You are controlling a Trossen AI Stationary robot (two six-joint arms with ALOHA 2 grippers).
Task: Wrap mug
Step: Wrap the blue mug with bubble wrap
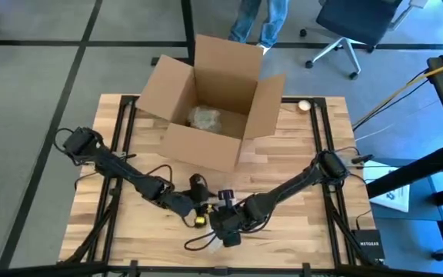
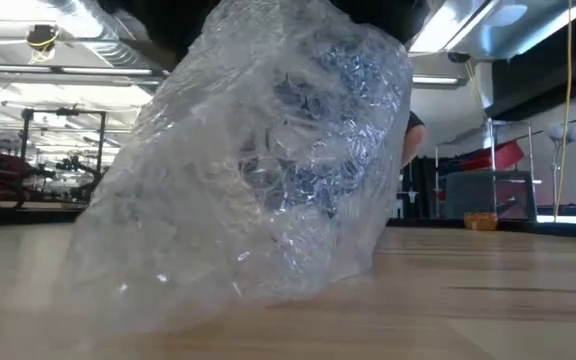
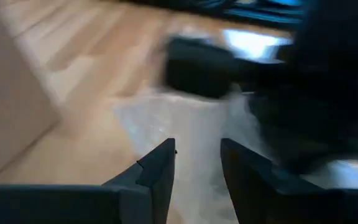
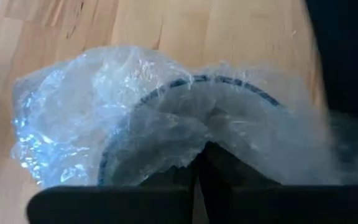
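The mug (image 4: 185, 87) shows only as a blue rim through the clear bubble wrap (image 4: 73, 106) bundled around it. In the low view the wrapped bundle (image 2: 258, 170) stands on the table on its lower left part. In the high view both arms hide it near the table's front middle. My right gripper (image 4: 201, 168) (image 1: 225, 223) is shut on the wrap at the mug's mouth. Just to its left, my left gripper (image 3: 197, 171) (image 1: 191, 204) is open, its fingers standing over a spread part of the wrap (image 3: 185, 124). I cannot tell whether they touch it. My right gripper pinches a gathered fold of the bubble wrap (image 4: 197, 140) between its two shut fingers, at the mug's open mouth inside the blue rim. The wrap bunches over the fingertips and hides how many layers they hold. The bundle rests on the table.
An open cardboard box (image 1: 206, 100) stands at the table's far middle with a wrapped bundle (image 1: 204, 118) inside. A small round object (image 1: 304, 105) lies at the far right. Beyond the far edge are a person's legs (image 1: 260, 19) and an office chair (image 1: 352, 31).
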